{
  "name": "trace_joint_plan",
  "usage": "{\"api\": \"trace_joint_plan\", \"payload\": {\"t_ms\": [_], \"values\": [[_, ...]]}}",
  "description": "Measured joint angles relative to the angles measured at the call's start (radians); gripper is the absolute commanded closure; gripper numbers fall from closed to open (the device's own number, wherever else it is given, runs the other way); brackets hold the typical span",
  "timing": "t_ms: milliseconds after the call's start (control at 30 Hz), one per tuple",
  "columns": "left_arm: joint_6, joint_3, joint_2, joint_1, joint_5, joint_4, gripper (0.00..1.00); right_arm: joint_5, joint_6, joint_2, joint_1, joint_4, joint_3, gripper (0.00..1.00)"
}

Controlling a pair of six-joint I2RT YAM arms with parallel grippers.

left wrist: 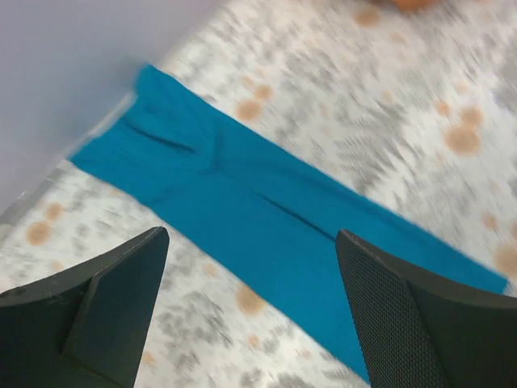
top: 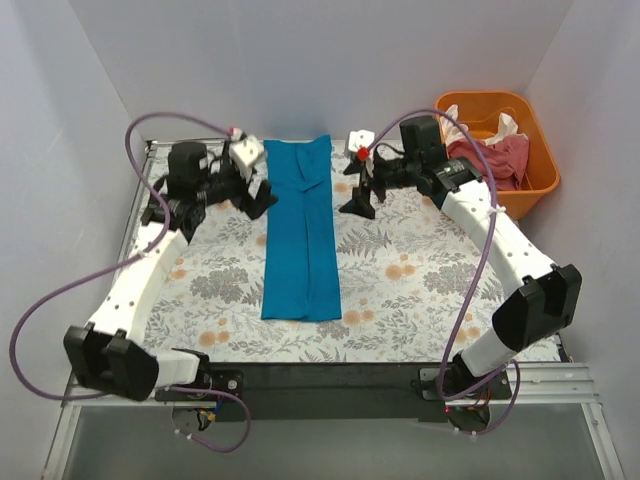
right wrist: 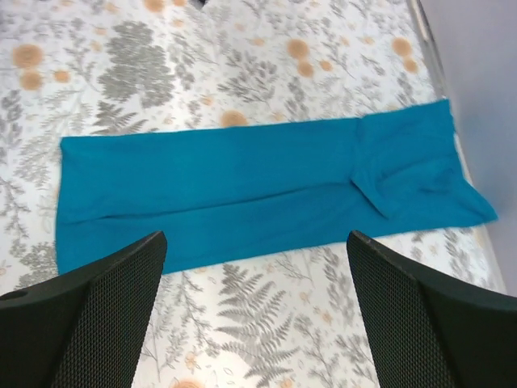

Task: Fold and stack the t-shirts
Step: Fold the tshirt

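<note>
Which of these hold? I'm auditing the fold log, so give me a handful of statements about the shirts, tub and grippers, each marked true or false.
1. The teal t-shirt lies on the table as a long narrow strip. True.
2. The left gripper is shut on the teal t-shirt. False: it is open and grips nothing.
3. The pink-red t-shirt sits in the orange tub. True.
4. The orange tub stands beside the left arm's base. False: it stands at the far right corner, beyond the right arm.
5. The right gripper is open and empty. True.
</note>
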Motion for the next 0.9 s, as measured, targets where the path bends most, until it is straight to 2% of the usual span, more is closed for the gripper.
{"api": "trace_joint_plan", "payload": {"t_ms": [67,133,267,300,400,433,500,567,733,900], "values": [[0.089,-0.156,-0.104,-0.002,0.066,-0.043,0.15,-0.051,-0.032,-0.043,0.011,0.022,-0.105,0.02],[0.188,-0.372,-0.235,-0.004,0.136,-0.108,0.15,-0.019,-0.078,-0.09,0.05,0.039,-0.257,0.02],[0.336,-0.687,-0.482,-0.013,0.23,-0.247,0.22,0.086,-0.139,-0.163,0.249,0.078,-0.602,0.03],[0.366,-0.732,-0.529,-0.018,0.249,-0.263,0.23,0.108,-0.146,-0.174,0.304,0.093,-0.674,0.04],[0.426,-0.838,-0.608,-0.027,0.291,-0.266,0.3,0.181,-0.172,-0.209,0.411,0.167,-0.84,0.19],[0.441,-0.868,-0.615,-0.031,0.295,-0.263,0.33,0.201,-0.178,-0.214,0.43,0.189,-0.87,0.29],[0.47,-0.919,-0.596,-0.038,0.294,-0.246,0.41,0.235,-0.189,-0.214,0.457,0.249,-0.9,0.37],[0.506,-0.955,-0.557,-0.04,0.285,-0.231,0.43,0.262,-0.192,-0.206,0.475,0.311,-0.91,0.46],[0.56,-0.993,-0.487,-0.05,0.247,-0.166,0.44,0.311,-0.187,-0.148,0.49,0.425,-0.913,0.53],[0.589,-0.994,-0.421,-0.072,0.208,-0.087,0.44,0.344,-0.182,-0.115,0.491,0.48,-0.935,0.49]]}}
